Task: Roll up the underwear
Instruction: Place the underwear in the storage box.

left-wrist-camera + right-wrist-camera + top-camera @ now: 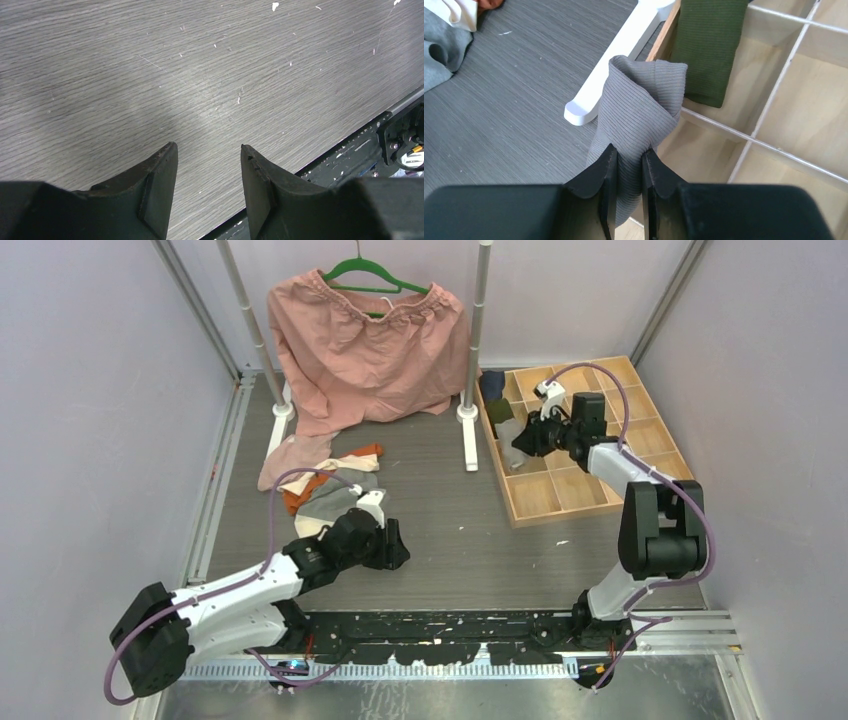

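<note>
Now one grey underwear (644, 95), folded into a loose roll, is pinched between the right gripper's (629, 152) jaws. It hangs over the left edge of the tray (814, 110), near a green roll (709, 45) lying in a compartment. The other underwear (330, 490) lies heaped on the table (150, 75), just beyond the left gripper (207, 150), whose jaws stand spread over bare tabletop, holding nothing.

I work in a robot test cell: plain lilac panel walls (80, 390) and slanting aluminium frame struts (194, 302) enclose my grey wood-grain tabletop (440, 530).
</note>
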